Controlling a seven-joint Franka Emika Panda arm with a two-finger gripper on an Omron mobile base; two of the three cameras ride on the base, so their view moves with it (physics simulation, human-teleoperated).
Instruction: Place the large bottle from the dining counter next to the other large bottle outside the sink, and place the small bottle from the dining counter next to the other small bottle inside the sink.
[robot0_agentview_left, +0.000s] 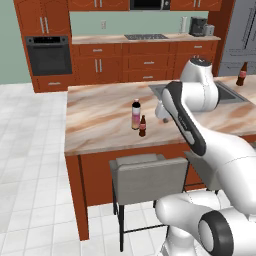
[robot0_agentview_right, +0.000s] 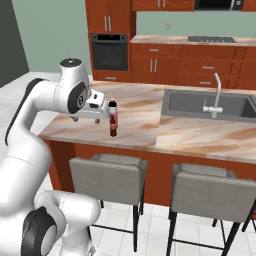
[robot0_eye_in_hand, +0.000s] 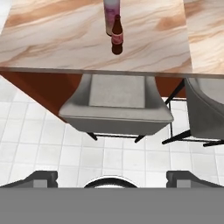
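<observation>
On the dining counter (robot0_agentview_left: 95, 120) the large gradient bottle (robot0_agentview_left: 136, 114) stands upright near the front edge, with the small brown bottle (robot0_agentview_left: 142, 126) just beside it on its right and a little nearer the edge (in the hand view the small one (robot0_eye_in_hand: 116, 36) stands in front of the tall one (robot0_eye_in_hand: 111, 15)). A grey stool (robot0_agentview_left: 145, 177) sits below them, under the counter's edge. To the right of the bottles the gripper (robot0_eye_in_hand: 111, 177) hangs out over the stool and the tiled floor, its two dark fingertips (robot0_eye_in_hand: 41, 177) spread wide apart with nothing between them. Further right lies the sink (robot0_agentview_right: 207, 106) with its curved faucet (robot0_agentview_right: 216, 95), and past it the other large bottle (robot0_agentview_left: 242, 74) stands on the counter outside the basin.
</observation>
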